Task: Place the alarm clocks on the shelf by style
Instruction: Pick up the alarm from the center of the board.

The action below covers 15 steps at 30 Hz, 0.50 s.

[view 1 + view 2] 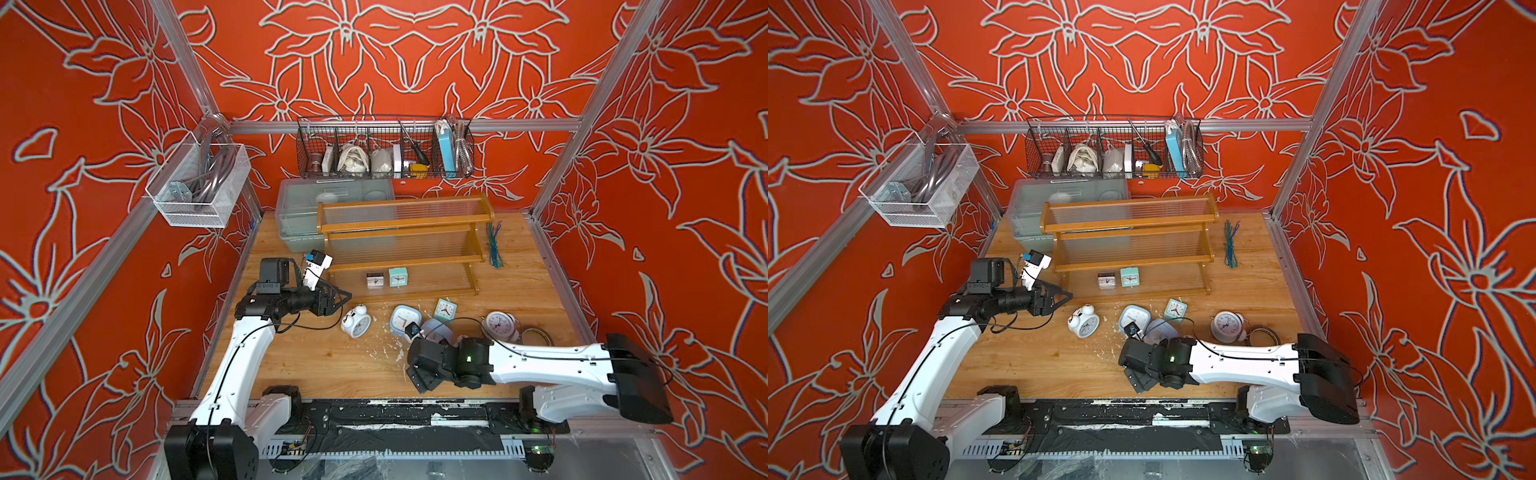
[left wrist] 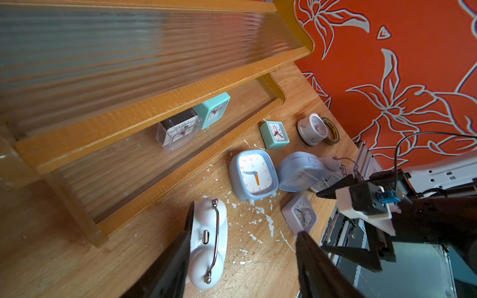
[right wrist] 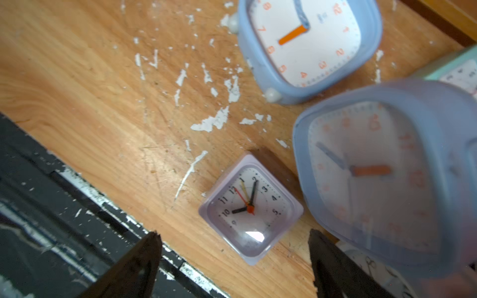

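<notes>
The brown shelf (image 1: pixel 405 226) holds a clear-cased tiny clock (image 1: pixel 375 280) and a teal one (image 1: pixel 398 276) on its lowest tier. On the table lie a white twin-bell clock (image 1: pixel 356 322), two pale-blue clocks (image 1: pixel 402 321) (image 2: pixel 299 171), a teal tiny clock (image 1: pixel 445 310) and a white round clock (image 1: pixel 500 326). My left gripper (image 2: pixel 245 222) is open, held well above the table. My right gripper (image 3: pixel 233 236) is open above a whitish tiny square clock (image 3: pixel 250 206) near the table's front edge.
A clear bin (image 1: pixel 299 208) stands behind the shelf, with a black wire basket (image 1: pixel 384 149) on the back wall and a white mesh basket (image 1: pixel 199 183) at the left. Green ties (image 1: pixel 494 245) and a tape roll (image 1: pixel 536 334) lie at the right.
</notes>
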Motion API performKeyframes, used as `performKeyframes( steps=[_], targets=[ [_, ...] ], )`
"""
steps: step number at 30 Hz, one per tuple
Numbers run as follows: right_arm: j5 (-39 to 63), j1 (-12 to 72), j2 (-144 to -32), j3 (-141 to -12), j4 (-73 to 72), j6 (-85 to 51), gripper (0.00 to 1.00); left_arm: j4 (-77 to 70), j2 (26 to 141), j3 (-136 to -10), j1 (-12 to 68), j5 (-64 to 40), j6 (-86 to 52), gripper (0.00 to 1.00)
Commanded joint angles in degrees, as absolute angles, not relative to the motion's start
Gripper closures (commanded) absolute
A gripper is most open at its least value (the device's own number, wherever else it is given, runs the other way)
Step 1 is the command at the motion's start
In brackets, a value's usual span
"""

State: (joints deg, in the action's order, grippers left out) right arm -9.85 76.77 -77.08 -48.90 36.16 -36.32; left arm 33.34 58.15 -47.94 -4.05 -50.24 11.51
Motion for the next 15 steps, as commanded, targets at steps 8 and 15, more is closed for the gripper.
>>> performKeyframes(
  steps=[8,15],
  targets=[
    [-5.36,76.56,-88.85,-58.62,50.90,-17.05,0.07,32.96,57.95,-47.55,-3.69,-51.51,11.69,0.34],
    [-8.16,76.55,-95.71,-63.64,53.86,-7.91,0.09,33.21,57.80,-47.64,-3.74,-51.36,11.78,0.34]
  ],
)
